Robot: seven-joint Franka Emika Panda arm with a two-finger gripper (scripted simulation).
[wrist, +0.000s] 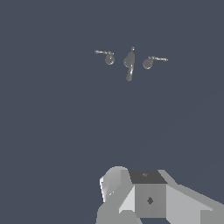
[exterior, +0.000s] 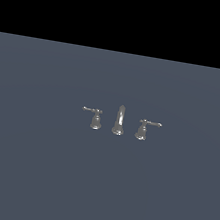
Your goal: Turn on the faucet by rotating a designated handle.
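1. The tiny chrome three-piece faucet (exterior: 119, 119) stands mid-tabletop (exterior: 31, 170); its small chrome bell-based handle (exterior: 145, 127) points towards the exterior view's right, untouched.
2. My arm is well apart from it, and I cannot tell how my jaws stand.
3. Approach, contact and rotation all remain.

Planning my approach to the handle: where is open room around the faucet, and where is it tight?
Open floor lies all around the faucet, including beyond the handle toward the exterior view's right. The only tight spots are the gaps between the spout and each handle.
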